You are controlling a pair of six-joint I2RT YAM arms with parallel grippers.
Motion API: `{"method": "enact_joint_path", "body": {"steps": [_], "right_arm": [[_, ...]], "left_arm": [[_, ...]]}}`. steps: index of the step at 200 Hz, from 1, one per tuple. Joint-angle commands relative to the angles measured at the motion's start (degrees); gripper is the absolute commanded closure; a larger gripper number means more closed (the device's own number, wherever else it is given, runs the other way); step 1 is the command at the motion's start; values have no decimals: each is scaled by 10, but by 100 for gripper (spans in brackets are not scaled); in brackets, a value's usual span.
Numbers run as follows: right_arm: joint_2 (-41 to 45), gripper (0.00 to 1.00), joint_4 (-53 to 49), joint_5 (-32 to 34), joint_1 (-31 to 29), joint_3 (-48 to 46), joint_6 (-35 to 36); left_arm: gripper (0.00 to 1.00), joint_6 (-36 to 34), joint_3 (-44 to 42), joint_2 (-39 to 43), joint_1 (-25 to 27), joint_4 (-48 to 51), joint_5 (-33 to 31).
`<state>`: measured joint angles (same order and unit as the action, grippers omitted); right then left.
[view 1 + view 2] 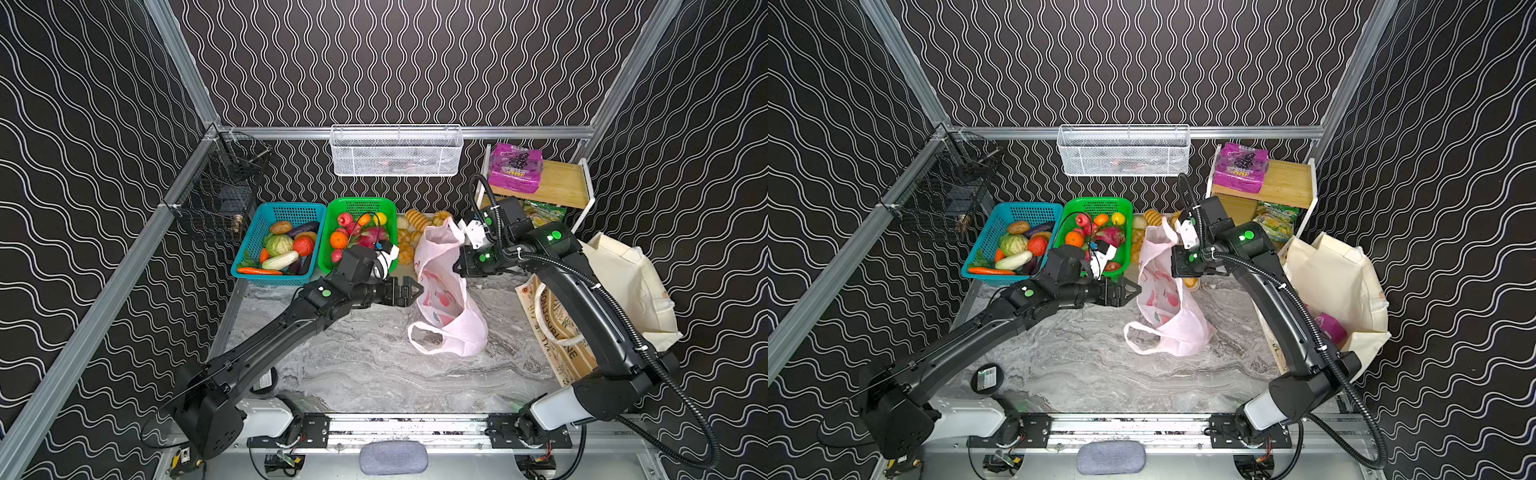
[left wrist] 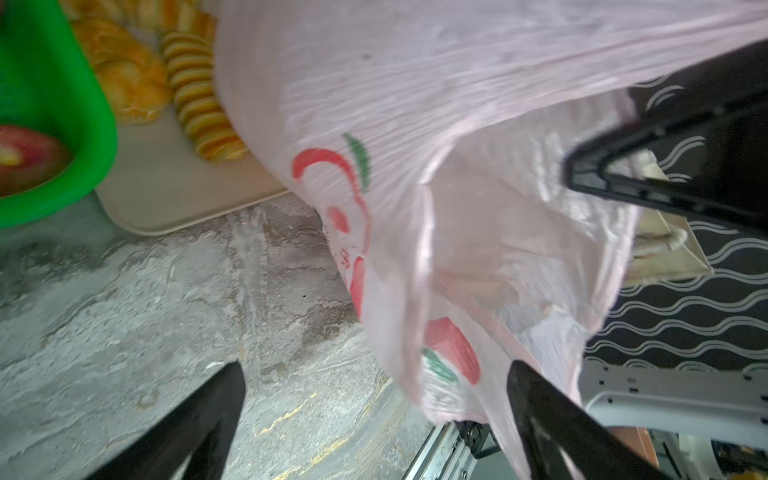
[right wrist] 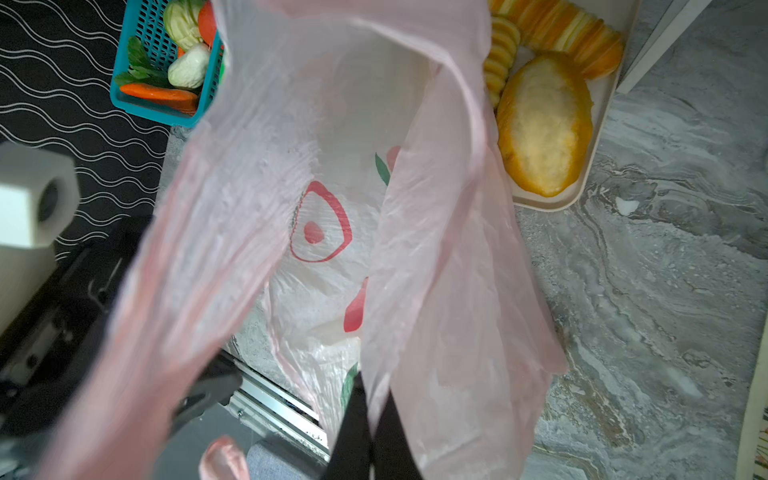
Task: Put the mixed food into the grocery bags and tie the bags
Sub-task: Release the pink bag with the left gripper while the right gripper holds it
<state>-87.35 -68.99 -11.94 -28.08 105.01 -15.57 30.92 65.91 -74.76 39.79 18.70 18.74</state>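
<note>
The thin pink plastic grocery bag (image 1: 442,291) (image 1: 1163,299) stands on the marble table, its mouth pulled up. My right gripper (image 1: 457,266) (image 3: 370,415) is shut on the bag's upper edge, which hangs from it in the right wrist view. My left gripper (image 1: 409,291) (image 2: 376,374) is open at the bag's left side, and bag film (image 2: 415,166) drapes against one finger. The cream tote (image 1: 631,282) (image 1: 1337,274) sits at the right behind my right arm. A purple grape packet (image 1: 515,166) lies on the wooden shelf. The dragon fruit (image 1: 370,237) and round fruits fill the green basket (image 1: 361,203).
A blue basket (image 1: 282,208) of vegetables stands left of the green one. Bread loaves (image 3: 544,124) lie on a tray behind the pink bag. A brown paper bag (image 1: 552,332) lies under my right arm. A white mesh basket (image 1: 395,149) hangs on the back wall.
</note>
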Motion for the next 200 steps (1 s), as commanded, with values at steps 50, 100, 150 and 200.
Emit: {"method": "enact_joint_path", "body": {"steps": [50, 100, 150, 200], "right_arm": [[2, 100, 36, -49, -2, -3, -7], [21, 100, 18, -39, -3, -46, -1], [62, 100, -100, 38, -3, -68, -2], [57, 100, -64, 66, -2, -67, -2]], "left_arm": [[1, -42, 32, -43, 7, -5, -59], [42, 20, 75, -107, 0, 9, -168], [90, 76, 35, -152, -95, -32, -35], [60, 77, 44, -191, -79, -95, 81]]}}
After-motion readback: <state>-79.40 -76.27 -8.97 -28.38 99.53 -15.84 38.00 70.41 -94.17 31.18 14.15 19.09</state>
